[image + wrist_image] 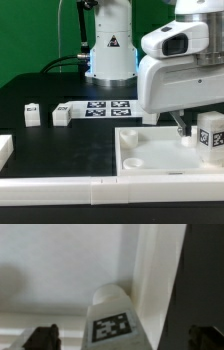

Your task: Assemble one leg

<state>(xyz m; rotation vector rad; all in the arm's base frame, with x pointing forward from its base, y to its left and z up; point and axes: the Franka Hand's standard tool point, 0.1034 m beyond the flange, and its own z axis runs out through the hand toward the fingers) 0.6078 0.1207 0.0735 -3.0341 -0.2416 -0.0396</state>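
A white leg (112,319) with a black-and-white tag stands upright between my gripper's fingers in the wrist view, by the raised wall of the white panel (60,274). My gripper (124,339) is open, and both dark fingertips (42,337) stand clear of the leg's sides. In the exterior view the gripper (190,130) hangs low over the right part of the panel (150,150), beside the tagged leg (210,134). Two more small white legs (62,114) lie on the black table at the exterior view's left.
The marker board (108,105) lies on the table behind the panel. Long white border strips (60,186) run along the front, and a white block (5,150) sits at the exterior view's left edge. The arm's base (110,50) stands at the back.
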